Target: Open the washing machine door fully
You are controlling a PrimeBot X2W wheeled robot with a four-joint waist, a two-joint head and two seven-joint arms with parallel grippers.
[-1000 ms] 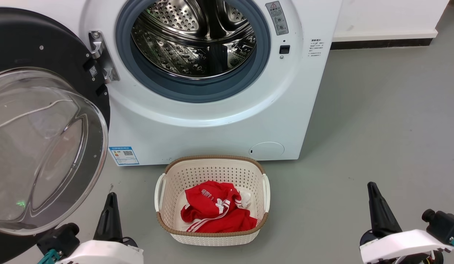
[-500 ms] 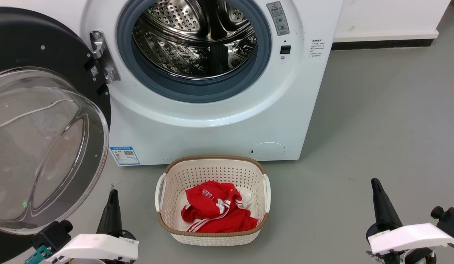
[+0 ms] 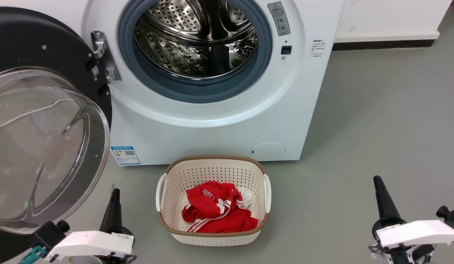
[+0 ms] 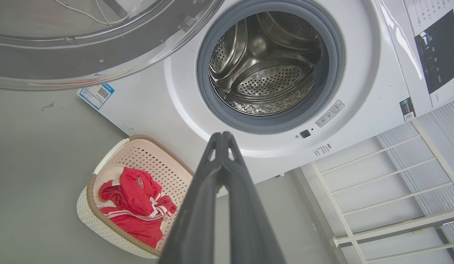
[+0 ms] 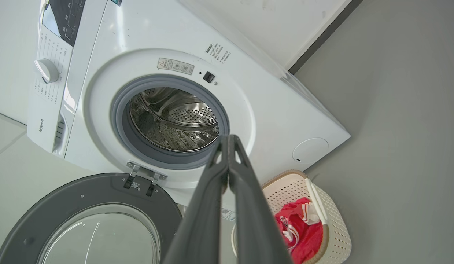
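Evidently heavy, stiff, slick: washing machine door (image 3: 51, 121), swung wide at 9 o'clock; glass bowl (image 3: 36, 165) fragile; hold at black rim (image 3: 36, 40); left fingers (image 4: 206, 198), right fingers (image 5: 208, 209) together, empty.

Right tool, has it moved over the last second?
Yes. In the head view the right tool has drifted slightly right and up, away from the laundry basket.

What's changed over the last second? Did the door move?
Only small shifts: both wrists have eased outward, the left gripper leftward, the right gripper rightward, both shut and empty. The washing machine door stays swung open; the laundry basket and red garment are unmoved.
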